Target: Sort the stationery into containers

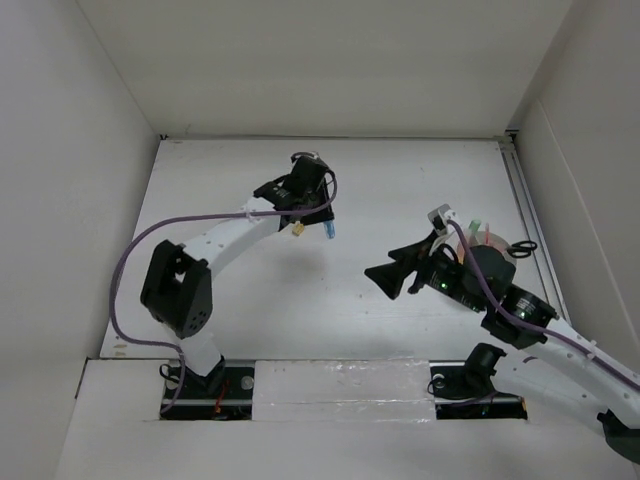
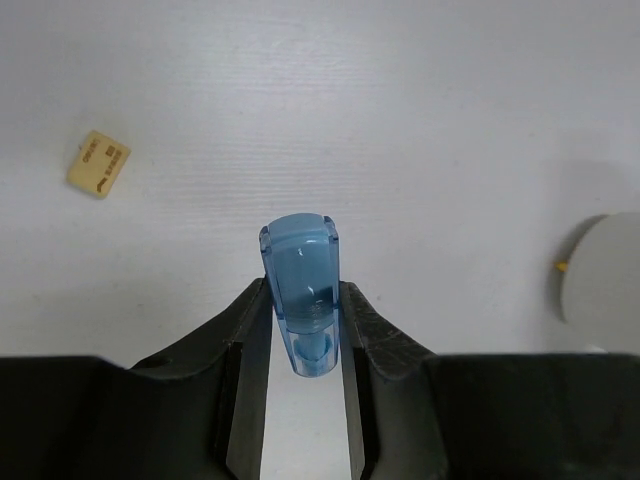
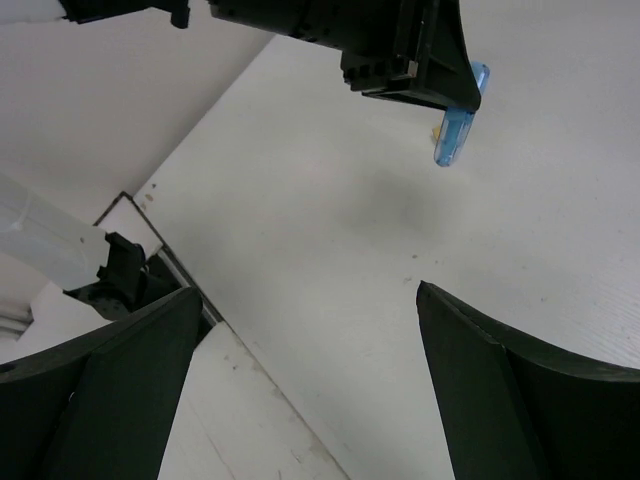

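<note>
White tabletop: yellow piece lies near left tool clamping blue marker.

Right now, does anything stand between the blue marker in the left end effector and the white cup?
Yes: the right arm, its open end effector pointing toward the light-blue marker, lies across that path and, in the top view, covers part of the white cup.

The light-blue marker looks like glossy translucent plastic, the table matt white, perhaps faintly grained
</note>
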